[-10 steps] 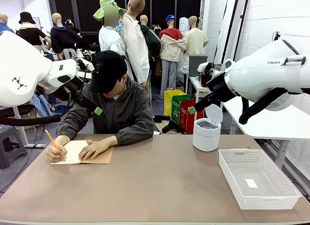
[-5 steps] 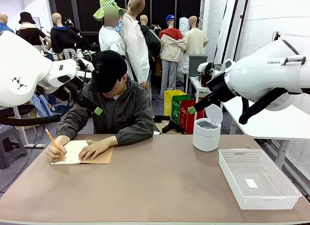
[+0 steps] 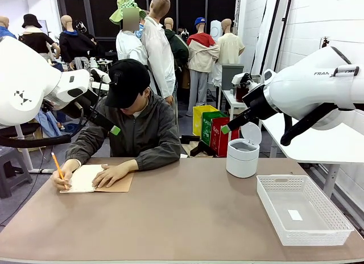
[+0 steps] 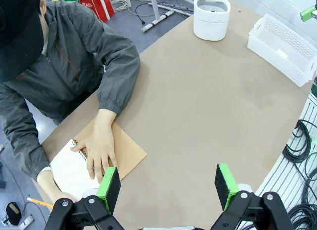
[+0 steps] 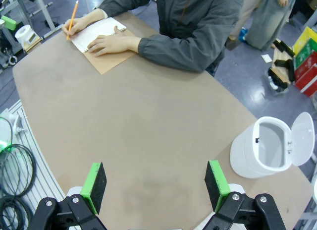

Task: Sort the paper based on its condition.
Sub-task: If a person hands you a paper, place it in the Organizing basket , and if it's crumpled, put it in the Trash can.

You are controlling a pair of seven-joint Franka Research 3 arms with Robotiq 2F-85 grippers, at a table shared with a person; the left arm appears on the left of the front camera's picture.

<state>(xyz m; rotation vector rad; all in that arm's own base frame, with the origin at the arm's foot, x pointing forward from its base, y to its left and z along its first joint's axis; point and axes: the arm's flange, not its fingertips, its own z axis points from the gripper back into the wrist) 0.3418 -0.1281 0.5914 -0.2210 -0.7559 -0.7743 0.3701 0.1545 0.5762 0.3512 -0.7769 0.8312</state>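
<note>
Glossy white rounded shells, blk joints on left arm (image 3: 28, 85) and right arm (image 3: 318, 87). Right carries dark lettering, prob. maker's name; left, blk triangle marks. Blk w/ green pads (image 4: 108, 188): left gripper (image 4: 168, 183), right gripper (image 5: 156, 183).

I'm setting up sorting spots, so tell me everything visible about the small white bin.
The small white bin, rounded, seemingly smooth plastic, stands upright on the brown table at its far right side. Its flip lid is swung open and the inside looks bare. Nothing touches it; the white basket sits apart, nearer the robot.
</note>
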